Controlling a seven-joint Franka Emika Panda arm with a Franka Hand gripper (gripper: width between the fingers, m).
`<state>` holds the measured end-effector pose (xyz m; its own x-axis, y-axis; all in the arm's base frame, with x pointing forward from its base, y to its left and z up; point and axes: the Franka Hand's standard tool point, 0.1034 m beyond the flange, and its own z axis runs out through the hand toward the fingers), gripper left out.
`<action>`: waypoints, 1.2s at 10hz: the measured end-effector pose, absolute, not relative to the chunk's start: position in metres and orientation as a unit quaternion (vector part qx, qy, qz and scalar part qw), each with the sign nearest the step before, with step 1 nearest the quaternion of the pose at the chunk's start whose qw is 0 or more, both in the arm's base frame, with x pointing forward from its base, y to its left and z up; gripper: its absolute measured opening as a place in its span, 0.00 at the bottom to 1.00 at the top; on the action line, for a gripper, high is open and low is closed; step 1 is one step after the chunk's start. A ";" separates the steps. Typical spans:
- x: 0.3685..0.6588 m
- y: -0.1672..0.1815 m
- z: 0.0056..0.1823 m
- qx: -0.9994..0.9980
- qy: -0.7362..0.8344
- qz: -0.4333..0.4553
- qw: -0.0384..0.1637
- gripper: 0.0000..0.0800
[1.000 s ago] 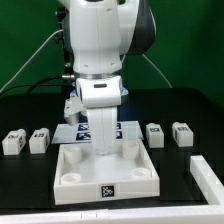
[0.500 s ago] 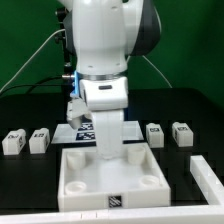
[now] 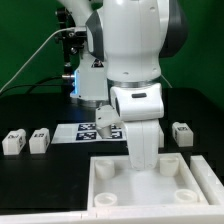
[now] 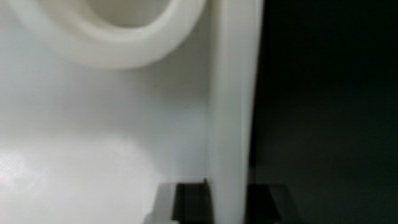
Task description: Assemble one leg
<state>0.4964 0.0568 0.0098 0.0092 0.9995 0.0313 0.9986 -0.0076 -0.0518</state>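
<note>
**Desk:** Where is the gripper [image 3: 145, 161]?

**Photographer:** It is down at the far wall of the panel [image 3: 150, 214], toward the exterior view's right of the table [image 3: 40, 185].

**Desk:** How do its jaws stand?

**Photographer:** They are almost closed. In the wrist view the dark fingertips [image 4: 183, 203] flank a thin upright wall of the panel [image 4: 107, 140] and pinch it. A round socket [image 4: 134, 30] lies just beside that wall.

**Desk:** Where are the legs?

**Photographer:** They are on the table, apart from the gripper. One leg [image 3: 12, 142] and a second leg [image 3: 38, 140] stand side by side at the exterior view's left, well apart from the panel. A third leg [image 3: 182, 133] stands at the right, behind the panel and near the arm [image 3: 135, 50]. Their tags face the camera.

**Desk:** And the marker board [image 3: 85, 131]?

**Photographer:** It lies flat between the left pair and the arm, behind the panel.
</note>
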 end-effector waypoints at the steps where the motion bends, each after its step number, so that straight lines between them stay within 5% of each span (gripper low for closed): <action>1: 0.496 0.062 0.010 -0.712 -0.701 0.009 0.032 0.08; 8: 0.496 0.070 0.009 -0.712 -0.701 0.000 0.031 0.08; 9: 0.496 0.069 0.008 -0.713 -0.701 0.000 0.032 0.35; 10: 0.496 0.069 0.008 -0.713 -0.701 0.000 0.032 0.35; 12: 0.496 0.069 0.008 -0.713 -0.701 0.001 0.032 0.73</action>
